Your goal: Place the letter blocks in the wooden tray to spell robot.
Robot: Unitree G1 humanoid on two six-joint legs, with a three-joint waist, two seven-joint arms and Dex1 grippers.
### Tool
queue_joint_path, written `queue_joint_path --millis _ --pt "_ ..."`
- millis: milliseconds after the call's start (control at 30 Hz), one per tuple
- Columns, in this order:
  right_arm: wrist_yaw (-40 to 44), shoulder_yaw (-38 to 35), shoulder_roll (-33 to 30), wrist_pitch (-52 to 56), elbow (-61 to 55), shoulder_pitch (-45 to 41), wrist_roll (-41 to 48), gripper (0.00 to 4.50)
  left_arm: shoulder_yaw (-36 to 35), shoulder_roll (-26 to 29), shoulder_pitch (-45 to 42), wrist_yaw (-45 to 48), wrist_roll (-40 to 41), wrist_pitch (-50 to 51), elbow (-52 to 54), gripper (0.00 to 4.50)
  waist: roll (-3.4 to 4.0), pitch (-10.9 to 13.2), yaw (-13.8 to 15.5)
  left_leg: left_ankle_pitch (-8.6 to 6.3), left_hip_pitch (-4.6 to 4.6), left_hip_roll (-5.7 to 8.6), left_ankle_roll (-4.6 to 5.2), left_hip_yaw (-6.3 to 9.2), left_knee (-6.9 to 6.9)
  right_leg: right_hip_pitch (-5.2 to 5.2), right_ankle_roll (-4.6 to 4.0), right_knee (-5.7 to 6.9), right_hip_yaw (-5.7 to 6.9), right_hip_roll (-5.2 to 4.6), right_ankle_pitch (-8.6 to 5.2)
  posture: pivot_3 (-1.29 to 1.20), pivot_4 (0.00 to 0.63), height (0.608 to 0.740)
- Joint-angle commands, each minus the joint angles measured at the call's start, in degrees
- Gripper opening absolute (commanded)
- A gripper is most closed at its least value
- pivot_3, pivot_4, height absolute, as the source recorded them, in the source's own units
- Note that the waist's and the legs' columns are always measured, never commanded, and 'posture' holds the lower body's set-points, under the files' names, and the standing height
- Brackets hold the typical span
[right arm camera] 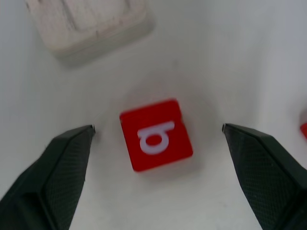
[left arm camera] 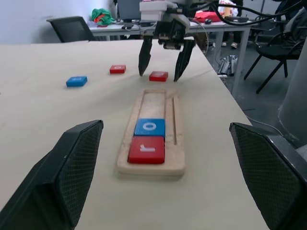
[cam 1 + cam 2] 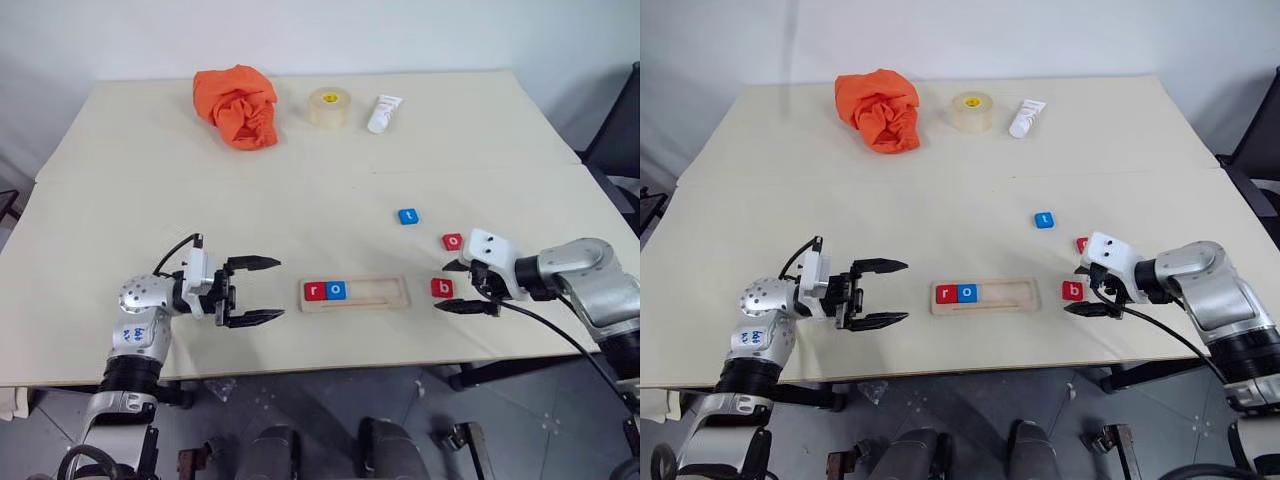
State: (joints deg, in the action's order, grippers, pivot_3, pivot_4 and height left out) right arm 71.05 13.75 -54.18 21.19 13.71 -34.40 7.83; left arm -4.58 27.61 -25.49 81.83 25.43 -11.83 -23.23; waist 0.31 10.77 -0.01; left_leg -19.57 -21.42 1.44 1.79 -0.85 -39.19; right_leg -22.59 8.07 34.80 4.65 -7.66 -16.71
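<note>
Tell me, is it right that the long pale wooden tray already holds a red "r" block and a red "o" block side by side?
Not quite. The long pale wooden tray holds a red "r" block beside an "o" block that is blue, not red, as the left eye view shows.

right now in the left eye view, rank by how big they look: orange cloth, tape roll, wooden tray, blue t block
1. wooden tray and orange cloth: too close to rank; the cloth is farther from the camera, so it could really be larger.
2. tape roll
3. blue t block, clearly the smallest.
</note>
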Motion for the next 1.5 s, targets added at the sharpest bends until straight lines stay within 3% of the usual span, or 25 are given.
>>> queue_joint_path --millis 33,267,300,600,800,1033,1500 --pt "1.8 0.5 0.6 -1.2 2.3 -1.5 -1.8 3.86 -1.4 0.9 1.1 -0.7 1.4 0.0 3.1 4.5 0.0 0.0 0.0 0.0 0.0 0.0 0.0 0.01 -0.02 0.02 0.0 -0.01 0.01 0.0 0.0 0.0 0.15 0.74" --pt "1.6 -1.0 1.4 -1.1 0.7 -1.2 -2.3 1.52 -1.6 1.3 1.8 -1.0 1.7 0.6 4.0 4.5 0.0 0.0 0.0 0.0 0.01 0.0 -0.02 0.03 -0.03 0.03 0.0 -0.01 0.01 0.0 0.0 0.0 0.15 0.74" --pt "1.6 -1.3 1.2 -0.9 -0.2 -0.9 -2.2 1.46 -1.6 1.3 1.7 -1.0 1.7 0.7 3.9 4.5 0.0 0.0 0.0 0.0 0.01 0.0 -0.03 0.02 -0.03 0.03 0.0 -0.01 0.01 0.0 0.0 0.0 0.15 0.74" --pt "4.2 -1.5 0.4 9.2 -13.6 -7.0 0.1 1.46 -1.3 1.8 1.3 1.8 1.5 1.6 3.1 4.5 0.01 0.0 -0.1 -0.01 0.0 -0.02 -0.05 0.01 -0.03 -0.02 0.0 0.0 0.01 0.01 0.0 0.0 0.15 0.74" --pt "3.8 4.8 4.9 19.3 -18.8 -12.8 -0.9 1.46 -1.0 1.8 1.2 3.6 1.1 1.3 2.8 4.5 0.0 0.0 -0.1 -0.05 0.0 -0.06 -0.12 0.08 -0.03 -0.04 0.0 0.02 0.03 0.03 0.0 0.0 0.15 0.74" --pt "4.2 12.2 11.0 17.9 -19.0 -15.3 -3.3 1.46 -2.1 2.5 3.3 3.2 0.9 -0.1 3.6 4.5 0.01 0.0 -0.2 -0.05 -0.09 0.0 -0.11 0.11 -0.02 -0.13 0.0 0.07 0.06 0.0 0.0 0.0 0.15 0.74" --pt "5.5 16.1 16.8 10.4 -8.4 -19.1 -7.7 1.46 -4.2 3.9 9.1 -1.2 2.0 1.0 9.9 4.5 0.01 0.0 -0.3 -0.06 -0.09 -0.02 -0.12 0.1 -0.02 -0.17 0.0 0.16 0.08 0.01 0.0 0.0 0.15 0.74"
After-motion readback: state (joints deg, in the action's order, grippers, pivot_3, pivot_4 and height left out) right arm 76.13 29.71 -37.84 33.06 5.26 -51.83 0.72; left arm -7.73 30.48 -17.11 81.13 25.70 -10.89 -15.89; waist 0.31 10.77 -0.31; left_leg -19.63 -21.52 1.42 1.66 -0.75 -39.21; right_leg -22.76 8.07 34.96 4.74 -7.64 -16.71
